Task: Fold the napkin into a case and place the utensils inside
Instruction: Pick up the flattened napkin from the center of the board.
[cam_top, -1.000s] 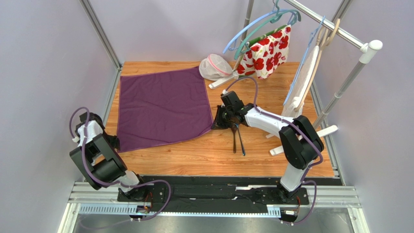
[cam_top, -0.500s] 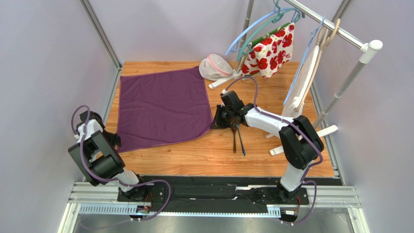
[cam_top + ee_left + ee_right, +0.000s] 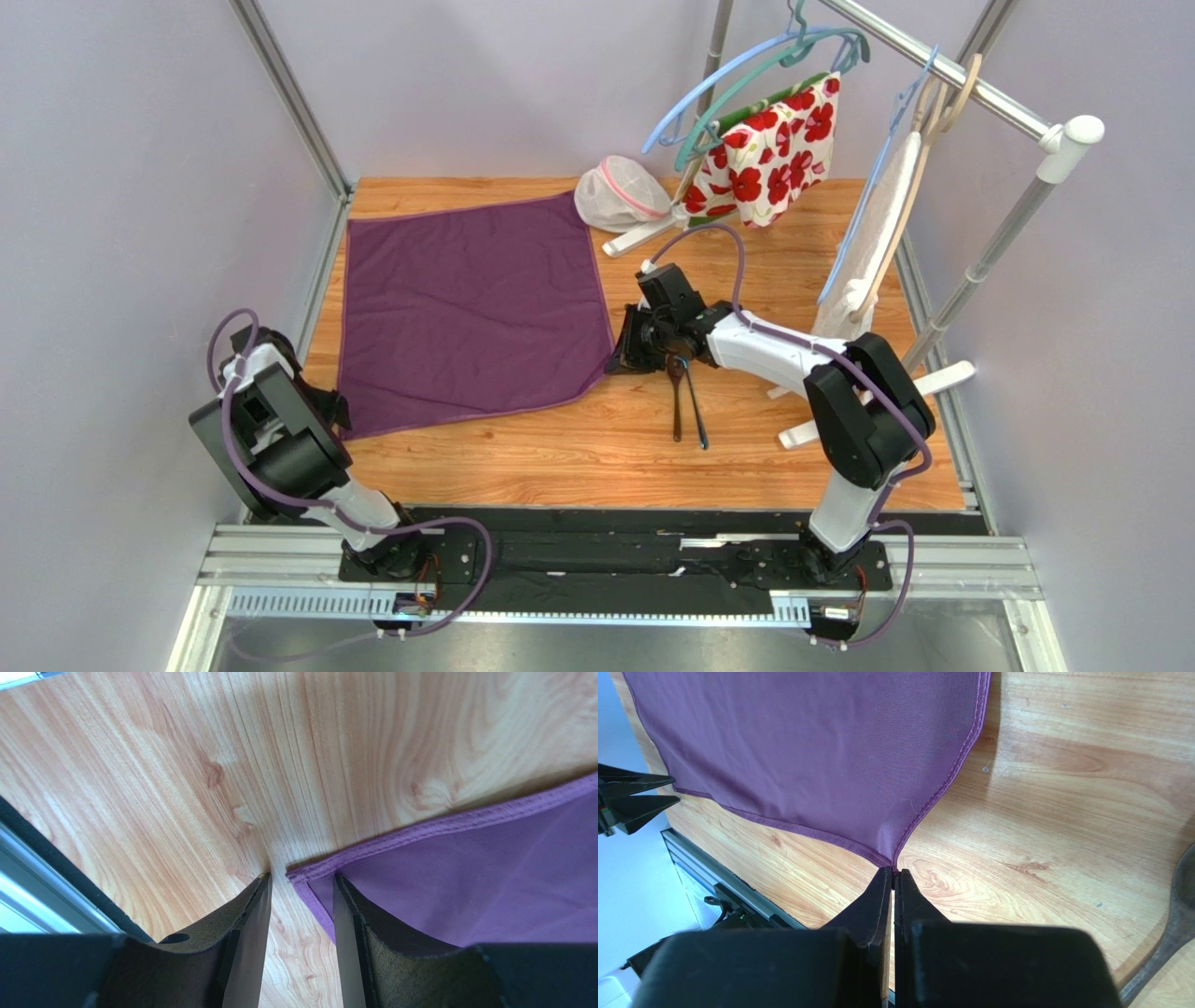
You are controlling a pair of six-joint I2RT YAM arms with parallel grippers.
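I see the napkin [image 3: 470,315] spread flat, one near corner drawn to a point and pinched between my right gripper's [image 3: 893,875] pressed-together fingertips. Its other near corner lies in the gap between my left gripper's [image 3: 300,879] spread fingers. The utensils [image 3: 685,399] lie on the table [image 3: 561,448], near the right fingers' right side.

The right gripper [image 3: 894,874] is pinching one corner of the napkin [image 3: 808,749] between its closed fingers, drawing the hem to a point. The cloth is spreading away across the wooden bench [image 3: 1074,812] toward the left gripper [image 3: 675,789], which is showing at the left edge. One of the utensils [image 3: 1169,931] is lying at the lower right.
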